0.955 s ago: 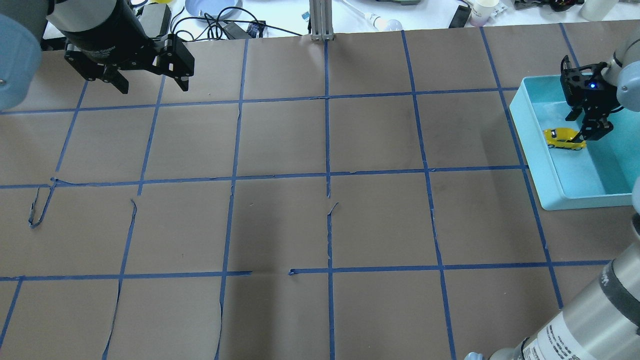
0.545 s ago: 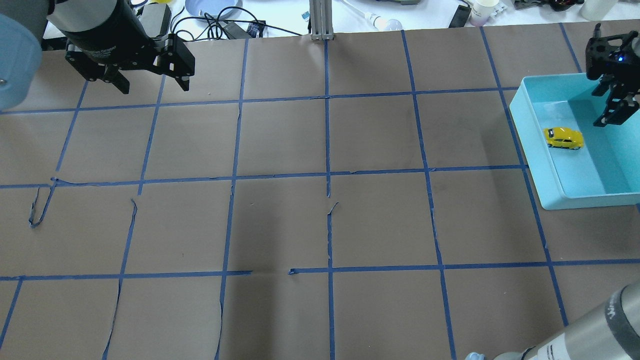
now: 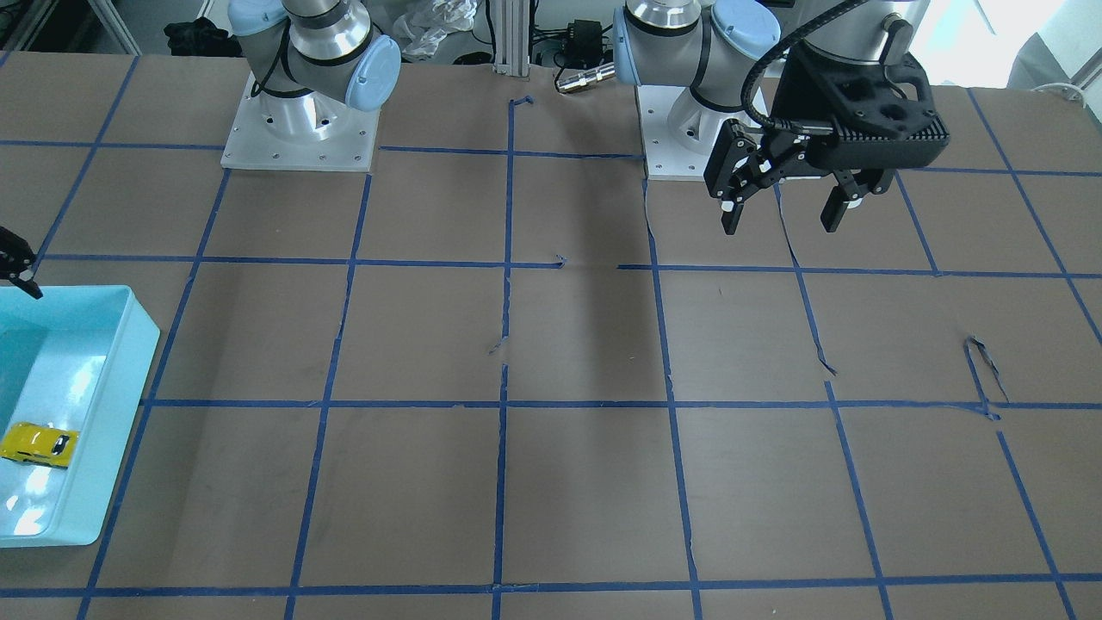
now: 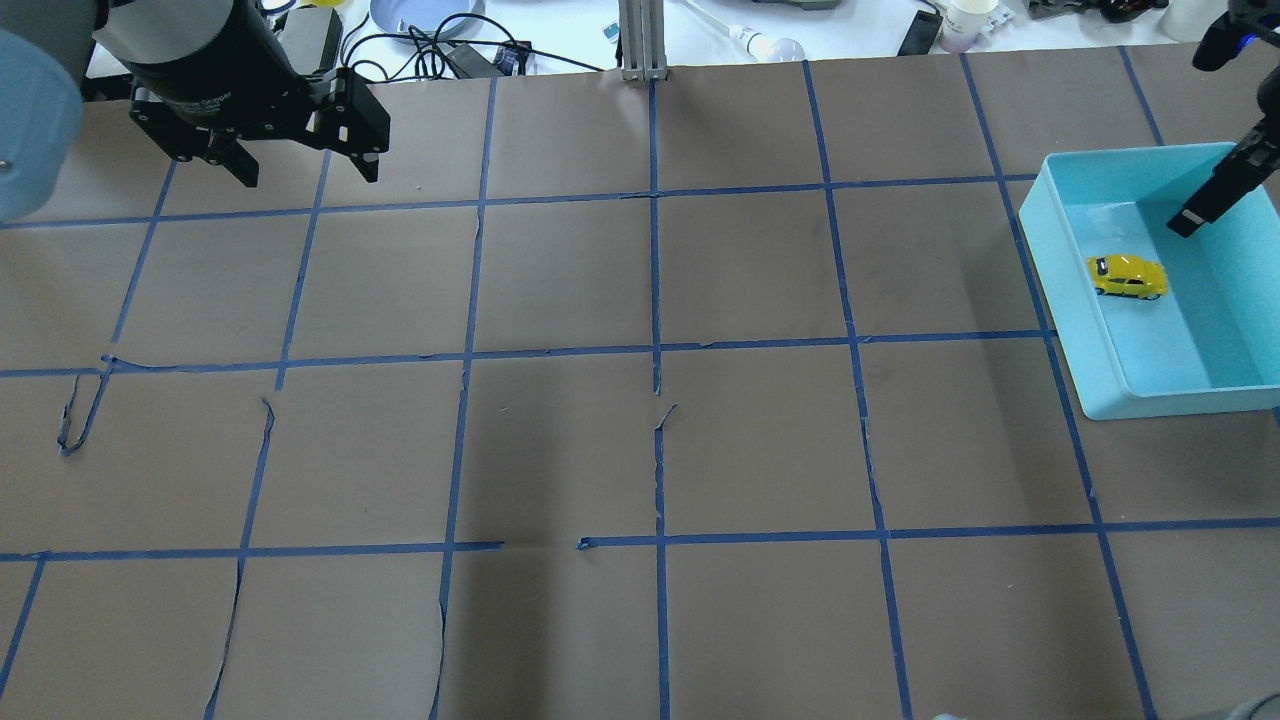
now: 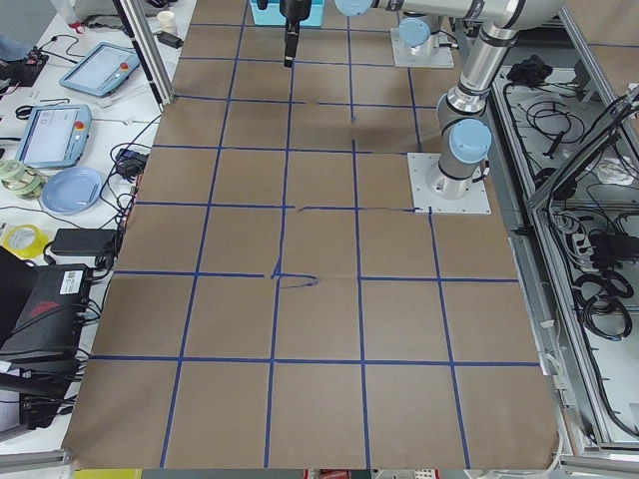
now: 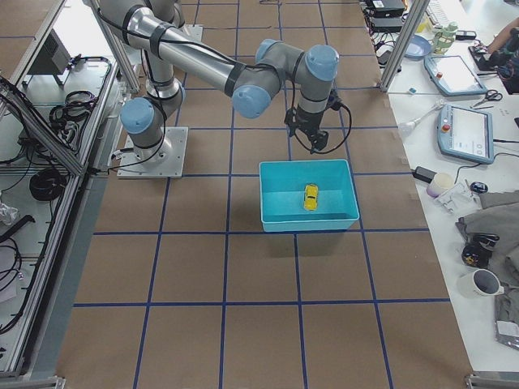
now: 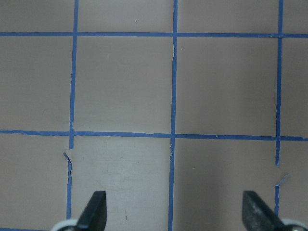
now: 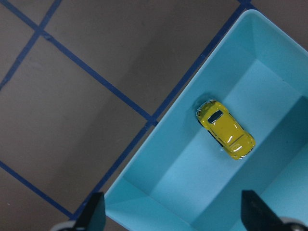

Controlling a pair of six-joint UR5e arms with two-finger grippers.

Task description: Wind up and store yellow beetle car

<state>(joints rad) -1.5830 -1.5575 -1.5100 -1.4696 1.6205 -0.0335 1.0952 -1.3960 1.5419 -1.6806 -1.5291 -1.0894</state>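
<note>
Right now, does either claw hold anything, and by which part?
Nothing is held: the left claw and right claw are open; the yellow beetle car lies free in the bin.

Bright even light, soft shadows on the table (image 4: pixel 760 450), glare in the bin (image 3: pixel 82 379).

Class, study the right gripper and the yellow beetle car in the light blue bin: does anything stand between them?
Nothing visible does. The yellow beetle car lies alone on the floor of the light blue bin. The right gripper hangs open above the bin, apart from the car, with only open space between them.
</note>
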